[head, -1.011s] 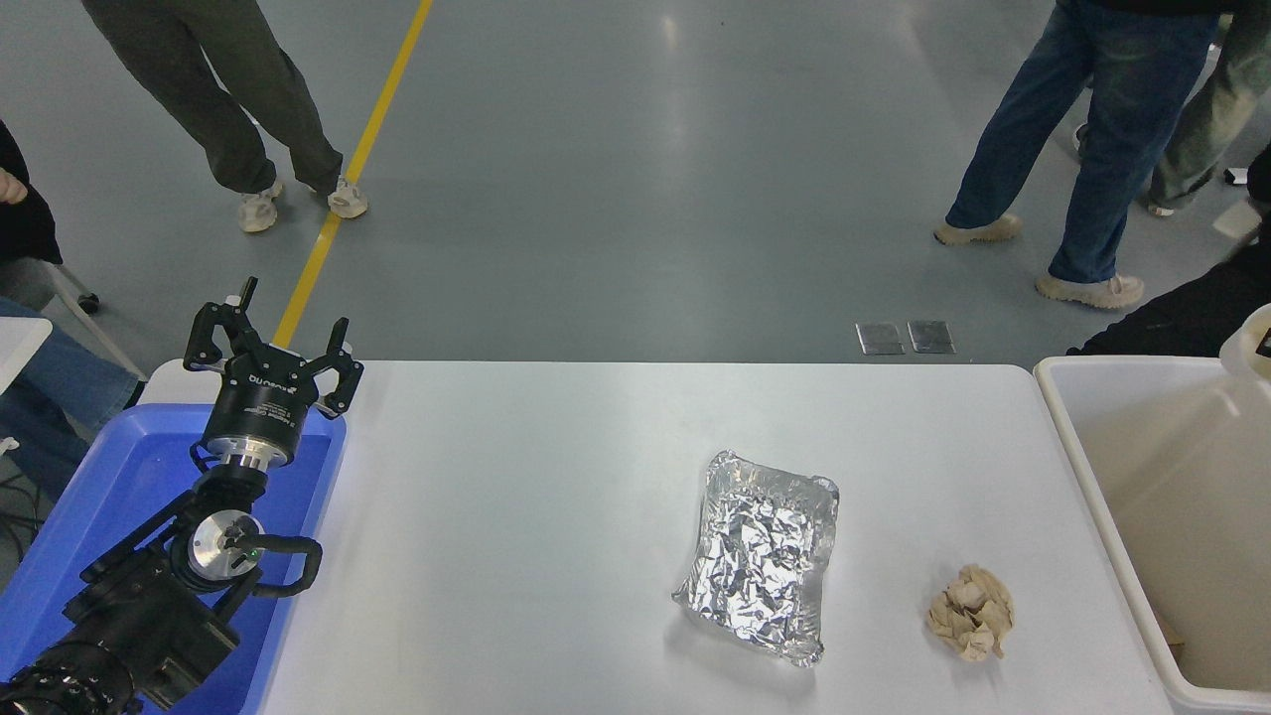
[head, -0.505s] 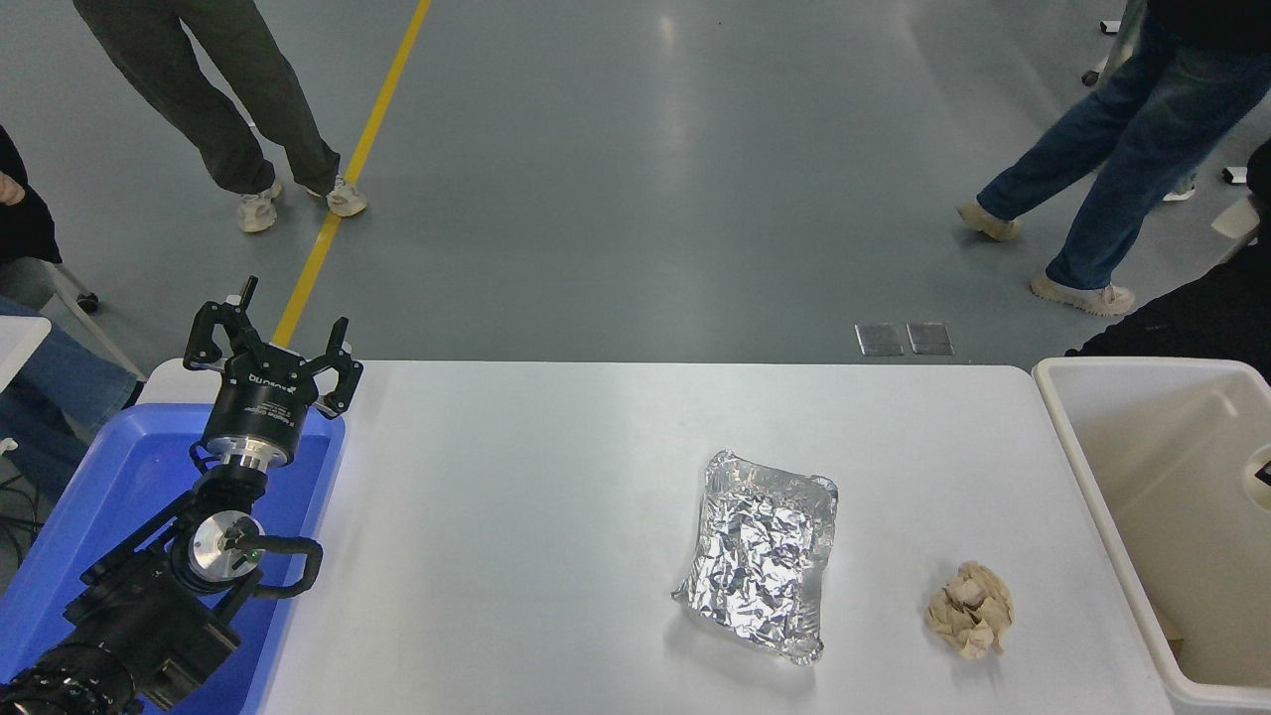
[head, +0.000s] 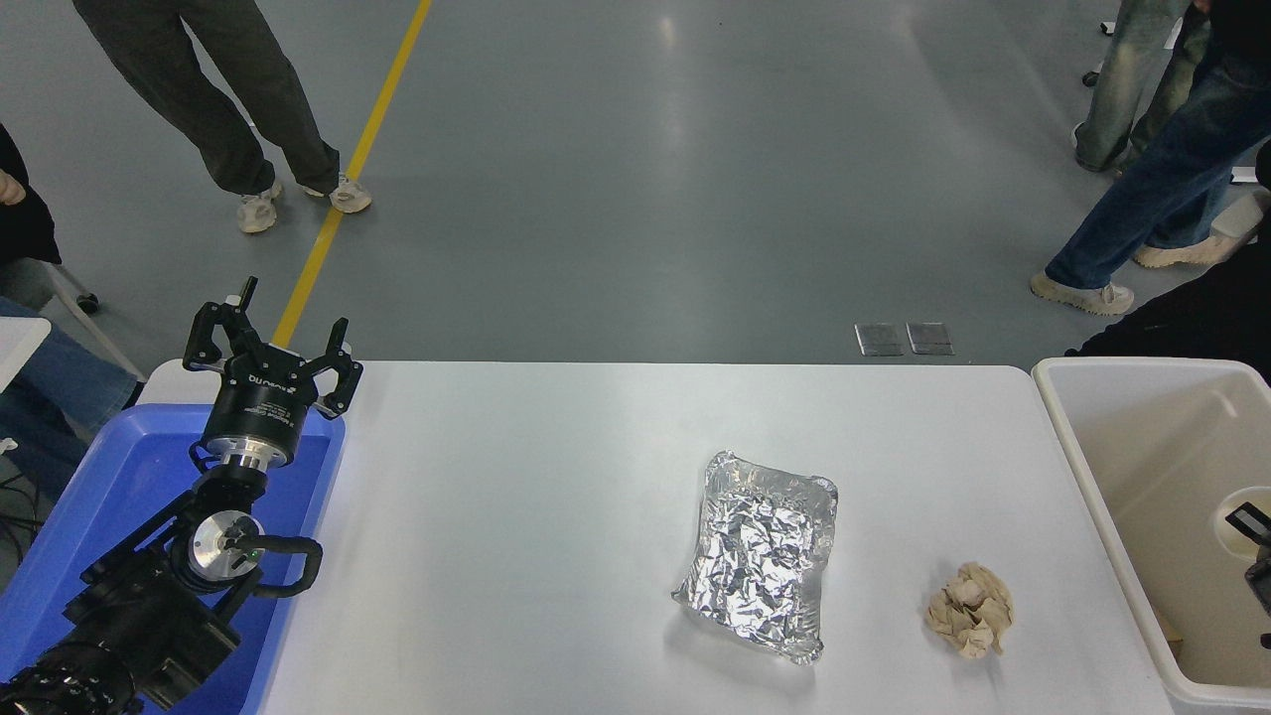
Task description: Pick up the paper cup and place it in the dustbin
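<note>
The paper cup (head: 1234, 503) shows at the picture's right edge, inside the off-white dustbin (head: 1077, 437), its round rim and cream inside facing up. Only black bits of my right gripper (head: 1256, 546) poke in from the right edge. One finger (head: 1244, 518) lies across the cup's rim, and the gripper appears shut on the cup. The cup hangs within the bin's walls, well below the rim. My left gripper (head: 270, 343) is parked at the lower left, open and holding nothing.
A blue tray (head: 119, 477) lies under the left arm. A crumpled foil tray (head: 763, 551) sits mid-table and a tan paper ball (head: 970, 611) lies near the bin. People stand on the floor beyond the table's far edge.
The paper cup and right gripper have come down from above the dustbin's far right rim into the bin. People at the top right have walked. The left arm has not moved.
</note>
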